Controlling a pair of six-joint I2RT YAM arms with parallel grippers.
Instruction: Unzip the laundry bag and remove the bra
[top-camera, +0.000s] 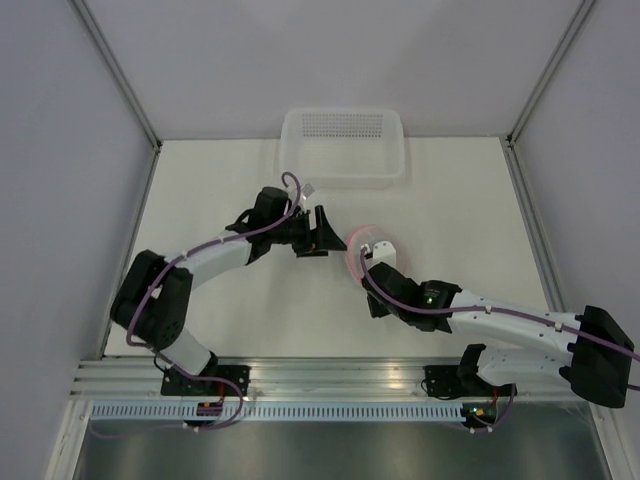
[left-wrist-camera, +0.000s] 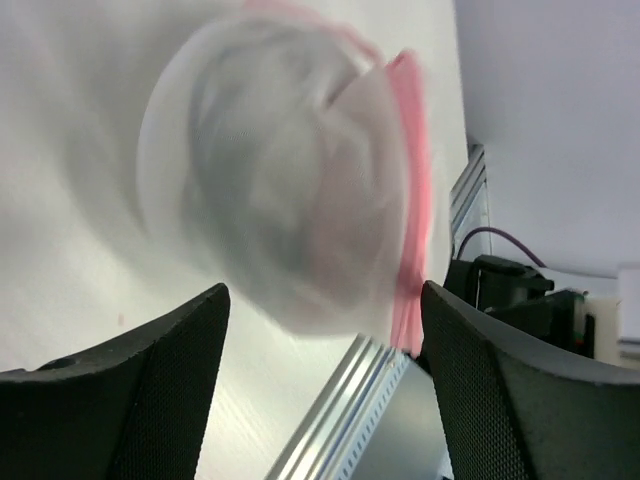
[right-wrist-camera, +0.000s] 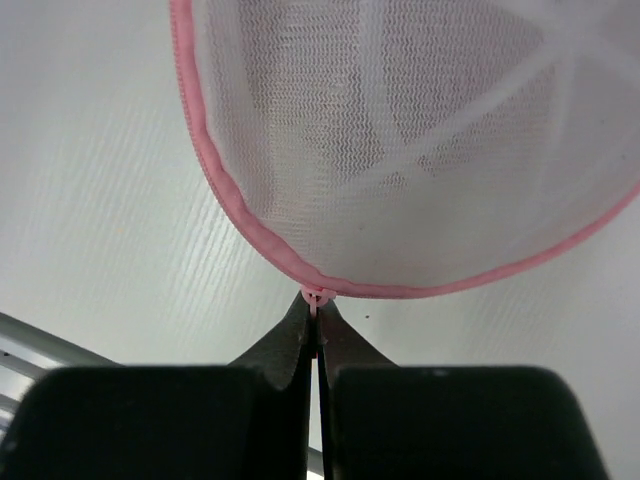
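Observation:
The laundry bag (top-camera: 374, 247) is a small dome of white mesh with pink zipper trim, lying mid-table. In the right wrist view the bag (right-wrist-camera: 420, 140) fills the top, and my right gripper (right-wrist-camera: 318, 312) is shut on the pink zipper pull (right-wrist-camera: 318, 297) at its near rim. My left gripper (top-camera: 328, 232) is open just left of the bag; in its wrist view the blurred bag (left-wrist-camera: 290, 190) lies ahead of the spread black fingers (left-wrist-camera: 160, 390). The bra is hidden inside the mesh.
A clear rectangular plastic basket (top-camera: 342, 147) stands at the back of the table. The aluminium rail (top-camera: 330, 378) runs along the near edge by the arm bases. Grey walls close in both sides.

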